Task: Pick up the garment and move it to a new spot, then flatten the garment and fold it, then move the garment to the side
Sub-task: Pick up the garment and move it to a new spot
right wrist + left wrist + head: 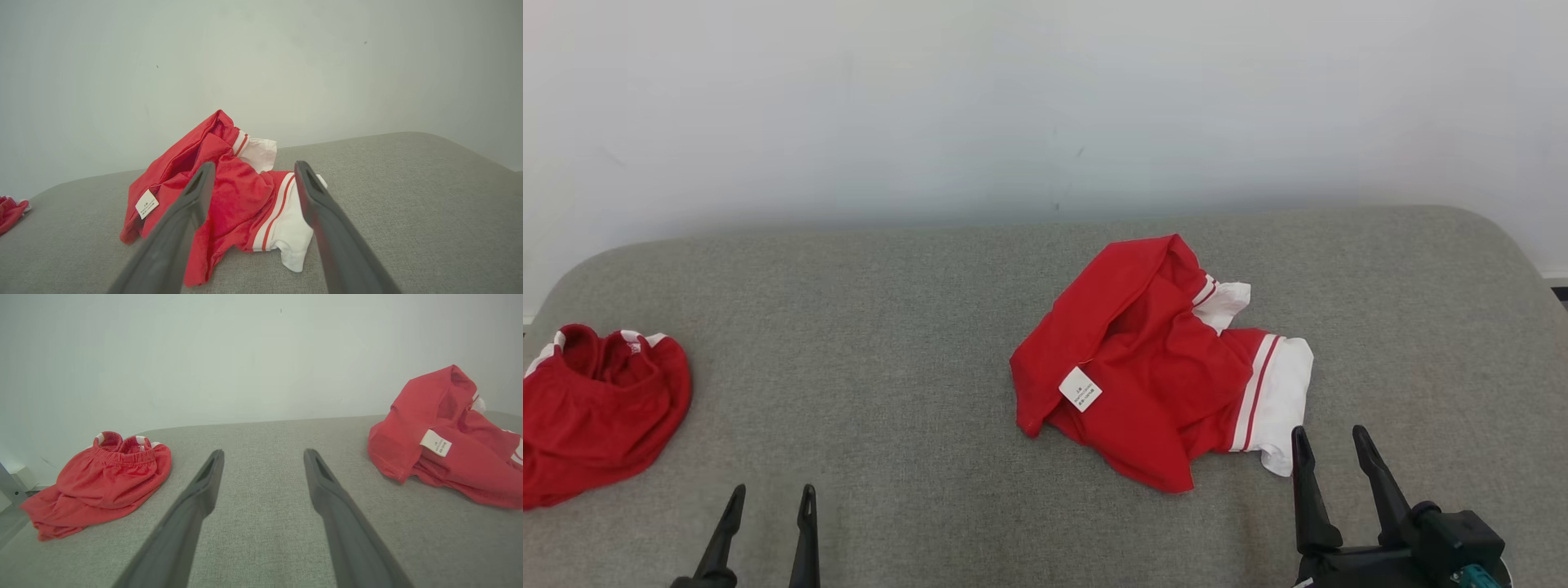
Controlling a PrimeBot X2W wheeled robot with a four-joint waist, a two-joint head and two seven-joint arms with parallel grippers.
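Right gripper [1329, 433], jaws apart and empty; garment [1143, 367] crumpled just ahead: best to pinch a thick fold. Left gripper [774, 490] likewise apart.

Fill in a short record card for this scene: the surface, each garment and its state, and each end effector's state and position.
surface: grey padded surface, white wall behind
task item: red and white garment, crumpled, right of centre, white label showing
other item: second red garment, bunched at the left edge
left end effector: open, holding nothing, over bare surface
right end effector: open, holding nothing, close to the garment's white edge
progress: garment not yet picked up
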